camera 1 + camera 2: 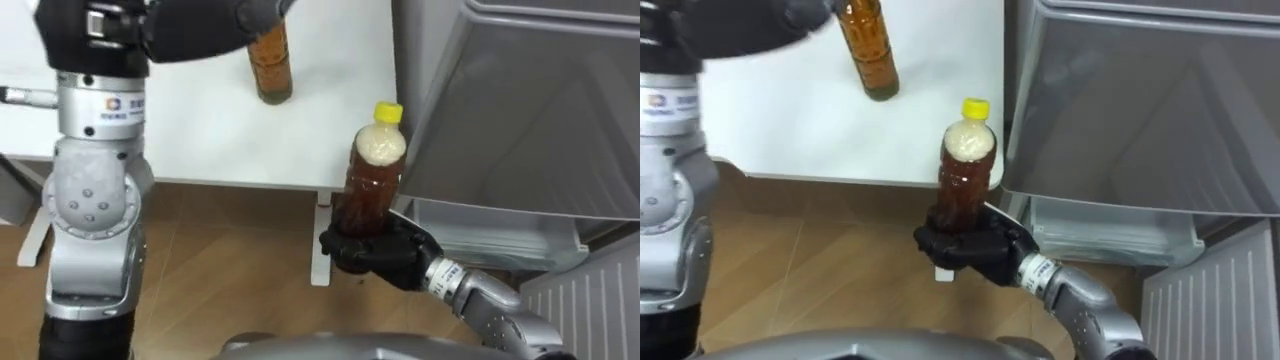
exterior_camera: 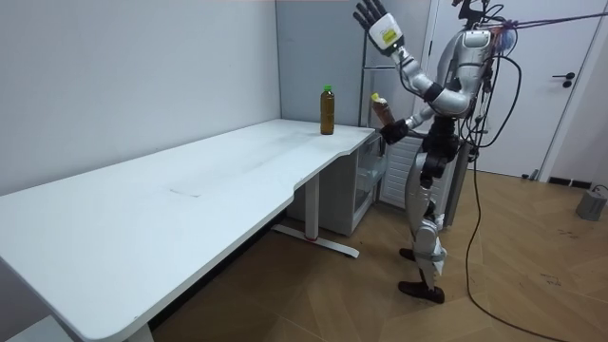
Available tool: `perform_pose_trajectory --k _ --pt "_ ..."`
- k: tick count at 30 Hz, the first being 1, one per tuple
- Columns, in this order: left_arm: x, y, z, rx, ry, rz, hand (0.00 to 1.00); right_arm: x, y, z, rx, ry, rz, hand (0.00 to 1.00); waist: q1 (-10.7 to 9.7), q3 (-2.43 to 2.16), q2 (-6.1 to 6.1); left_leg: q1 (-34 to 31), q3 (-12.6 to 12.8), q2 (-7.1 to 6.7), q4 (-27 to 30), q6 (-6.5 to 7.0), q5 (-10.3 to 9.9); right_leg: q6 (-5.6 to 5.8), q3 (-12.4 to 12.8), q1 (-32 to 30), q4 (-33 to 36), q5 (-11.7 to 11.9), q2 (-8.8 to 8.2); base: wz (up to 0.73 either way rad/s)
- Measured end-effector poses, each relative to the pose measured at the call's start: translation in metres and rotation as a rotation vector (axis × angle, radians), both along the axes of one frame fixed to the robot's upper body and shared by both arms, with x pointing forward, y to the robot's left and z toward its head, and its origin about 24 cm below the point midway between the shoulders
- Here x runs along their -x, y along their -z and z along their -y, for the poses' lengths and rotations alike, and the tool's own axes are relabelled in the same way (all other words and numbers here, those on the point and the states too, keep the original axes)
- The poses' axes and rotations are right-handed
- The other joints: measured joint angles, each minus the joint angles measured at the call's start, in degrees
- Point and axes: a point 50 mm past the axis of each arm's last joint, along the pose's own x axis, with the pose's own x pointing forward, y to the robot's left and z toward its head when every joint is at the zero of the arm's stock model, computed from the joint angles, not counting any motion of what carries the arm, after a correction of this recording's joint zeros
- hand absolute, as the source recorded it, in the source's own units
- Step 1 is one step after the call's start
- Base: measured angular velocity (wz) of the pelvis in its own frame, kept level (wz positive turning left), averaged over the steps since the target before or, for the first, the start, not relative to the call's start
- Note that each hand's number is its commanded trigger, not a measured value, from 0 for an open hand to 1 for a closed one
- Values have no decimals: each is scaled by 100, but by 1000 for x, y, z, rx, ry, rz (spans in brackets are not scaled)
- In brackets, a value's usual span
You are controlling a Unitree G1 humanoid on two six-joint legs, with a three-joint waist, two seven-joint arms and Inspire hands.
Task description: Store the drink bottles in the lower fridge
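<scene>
Left eye view showed me the right hand curled round the yellow-capped bottle, which stood upright above its fist, with the fridge just to its right. Beyond it, a second bottle stood on the white table. My left hand (raised high overhead) had its fingers spread.

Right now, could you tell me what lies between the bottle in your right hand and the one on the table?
Just bare white table, as the left eye view shows, between the held bottle in the right hand and the standing bottle.
</scene>
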Motion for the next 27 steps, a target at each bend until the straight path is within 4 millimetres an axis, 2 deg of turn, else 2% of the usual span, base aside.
perform_pose_trajectory --k 4,6,9,11,13,15,17,19,23,26,27 --pt "9 -7 -13 3 -155 111 0 15 8 6 46 -1 -39 100 255 -16 2 106 -82 -4 -40 0 0 2 -21 113 -32 -2 -3 1" --pt "12 -9 -18 14 -213 140 0 18 9 7 47 5 -49 100 280 -18 -11 139 -145 -11 -39 0 0 2 -79 121 -35 -2 -13 9" --pt "17 -10 -29 55 -301 183 0 19 9 9 50 16 -50 100 421 -22 4 205 -165 -10 -42 0 0 -1 -71 179 -35 -4 -8 1" --pt "21 -11 -38 98 -359 213 0 20 9 11 52 23 -52 100 428 -26 25 226 -179 -12 -43 0 -1 -1 -75 196 -33 -4 -7 0" --pt "25 -12 -50 154 -443 245 0 25 10 15 60 43 -63 100 535 -70 35 219 -203 -14 -42 -1 -1 -2 -87 192 -30 -5 -6 0" --pt "28 -9 -60 191 -513 257 0 30 9 17 73 56 -70 100 578 -74 71 234 -253 -18 -44 -1 -1 -4 -101 215 -39 -5 -2 3" --pt "29 0 -73 235 -594 238 0 31 8 18 85 64 -68 100 607 -77 102 275 -301 -21 -43 -1 -1 -10 -124 258 -40 -4 0 4" --pt "29 22 -92 289 -702 146 0 29 4 21 96 70 -50 100 631 -75 155 307 -335 -27 -43 -2 -1 -21 -149 286 -52 -17 -7 2" --pt "29 58 -113 402 -805 -5 0 27 4 23 106 93 -50 100 710 -74 155 275 -360 -29 -47 -3 -1 -29 -167 266 -24 -22 -7 1" --pt "36 94 -127 525 -864 -175 0 29 6 22 108 89 -85 100 731 -77 144 266 -369 -35 -82 -3 -1 -29 -166 266 -27 -23 -7 0" --pt "38 114 -133 579 -890 -267 0 30 7 21 114 92 -97 100 740 -78 149 268 -369 -38 -82 -3 0 -29 -166 257 -25 -23 -9 0"
